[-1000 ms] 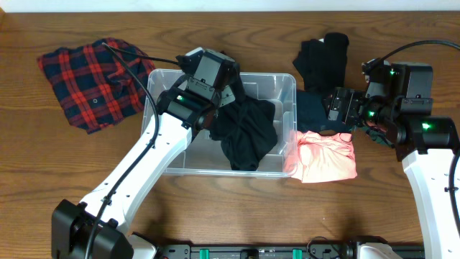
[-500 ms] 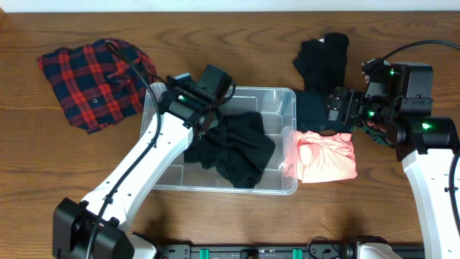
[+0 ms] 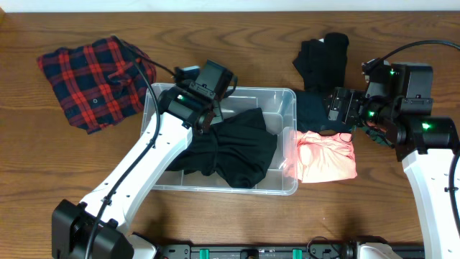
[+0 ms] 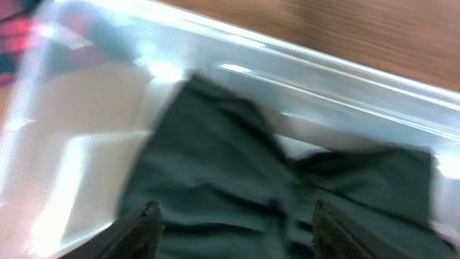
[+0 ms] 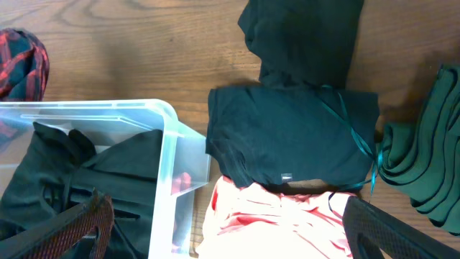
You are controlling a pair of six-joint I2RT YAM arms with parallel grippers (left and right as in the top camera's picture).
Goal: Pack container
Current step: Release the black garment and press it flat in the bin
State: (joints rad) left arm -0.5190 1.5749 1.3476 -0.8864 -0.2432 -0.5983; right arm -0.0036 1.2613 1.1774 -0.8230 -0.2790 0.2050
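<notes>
Container sits about mid-table on the wooden table, clear plastic, long side facing the arms. A black garment is lying inside it, spread loosely over the middle and right of the floor, with the left end bare. Right up against the container's right wall, outside it, there's a coral pink garment flat on the wood.

A bit further back, the left gripper is up above the container, over the back edge of the black garment. The wrist view is blurry but the jaws are clearly spread wide, not pinching anything.

The right gripper hangs outside the container above the dark folded shirt, which lies just behind the pink one, touching it. Its jaws are wide apart too, nothing in them. A green folded garment sits just to the right of that shirt.

Furthest back: a black bundle behind the dark shirt, and a red plaid shirt off the container's far left corner
</notes>
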